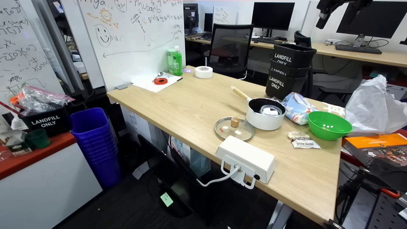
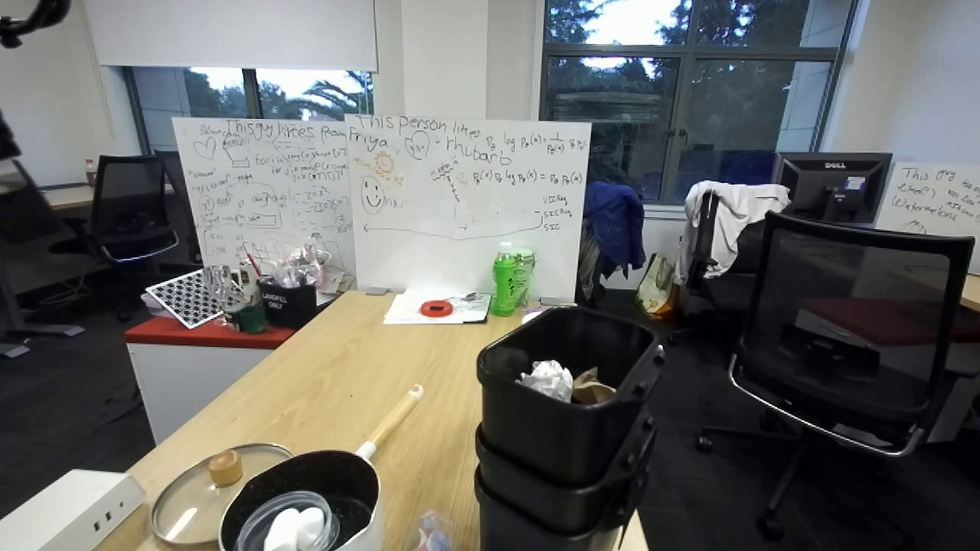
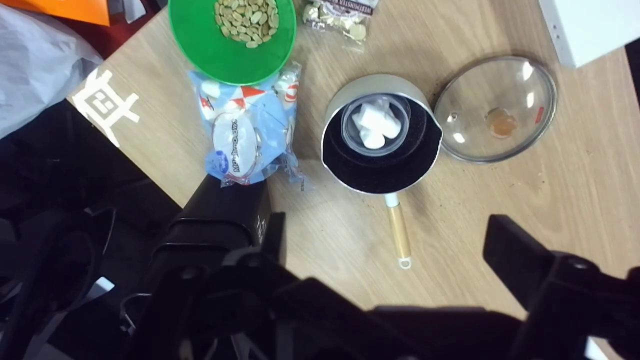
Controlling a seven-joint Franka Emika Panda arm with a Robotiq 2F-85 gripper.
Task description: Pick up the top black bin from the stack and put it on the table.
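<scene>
The top black bin sits nested in the stack, upright, with "LANDFILL ONLY" lettering. In an exterior view the top bin holds crumpled white and brown paper, above the lower bins of the stack. The stack stands at the edge of the wood-topped table. My gripper is high above the table, apart from the stack. In the wrist view my gripper is open and empty. There the stack is beside the left finger, which partly covers it.
A white pot with a wooden handle stands close to the stack, beside a glass lid. A marshmallow bag, green bowl, cracker packet and white power box are nearby. An office chair stands off the table.
</scene>
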